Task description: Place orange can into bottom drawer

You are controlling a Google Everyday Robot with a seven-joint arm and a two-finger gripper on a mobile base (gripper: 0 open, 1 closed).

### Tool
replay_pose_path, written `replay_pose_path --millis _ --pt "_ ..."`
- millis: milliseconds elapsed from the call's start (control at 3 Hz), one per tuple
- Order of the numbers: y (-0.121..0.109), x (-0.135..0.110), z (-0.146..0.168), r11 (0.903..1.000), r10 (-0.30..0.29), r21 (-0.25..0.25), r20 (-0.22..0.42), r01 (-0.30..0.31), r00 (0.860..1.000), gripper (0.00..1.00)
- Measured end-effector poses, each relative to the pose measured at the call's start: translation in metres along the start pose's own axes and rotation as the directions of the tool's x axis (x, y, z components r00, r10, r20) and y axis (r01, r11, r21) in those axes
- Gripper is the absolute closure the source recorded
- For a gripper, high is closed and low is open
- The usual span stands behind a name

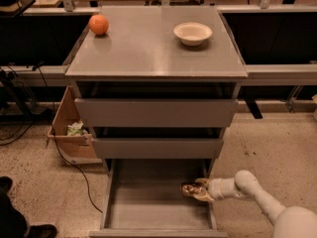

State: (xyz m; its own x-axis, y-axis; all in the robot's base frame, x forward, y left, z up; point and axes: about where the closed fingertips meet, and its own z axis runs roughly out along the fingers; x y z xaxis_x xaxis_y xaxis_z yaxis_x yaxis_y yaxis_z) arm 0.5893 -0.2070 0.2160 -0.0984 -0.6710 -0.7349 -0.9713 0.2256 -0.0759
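The bottom drawer (pixel 148 202) stands pulled open below the two shallower grey drawers, its flat grey floor bare. My gripper (pixel 197 190) reaches in from the right over the drawer's right wall. It is shut on the orange can (pixel 188 189), which lies sideways with its shiny end pointing left, low over the drawer's right side. Whether the can touches the floor cannot be told.
On the cabinet top (pixel 148 53) sit an orange fruit (pixel 99 24) at the back left and a white bowl (pixel 192 33) at the back right. A cardboard box (pixel 72 128) and a cable lie left of the cabinet. A dark shoe (pixel 15 222) shows at bottom left.
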Motion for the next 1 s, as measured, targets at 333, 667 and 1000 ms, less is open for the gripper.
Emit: replay_pose_path --millis 333,667,1000 --pt "-0.006 0.014 0.023 0.9993 -0.013 0.037 -0.008 0.013 1.0 1.0" --pt "-0.009 0.021 0.039 0.9977 -0.022 0.064 -0.017 0.023 1.0 1.0" --pt "-0.01 0.026 0.052 0.9959 -0.029 0.085 -0.025 0.031 0.999 1.0"
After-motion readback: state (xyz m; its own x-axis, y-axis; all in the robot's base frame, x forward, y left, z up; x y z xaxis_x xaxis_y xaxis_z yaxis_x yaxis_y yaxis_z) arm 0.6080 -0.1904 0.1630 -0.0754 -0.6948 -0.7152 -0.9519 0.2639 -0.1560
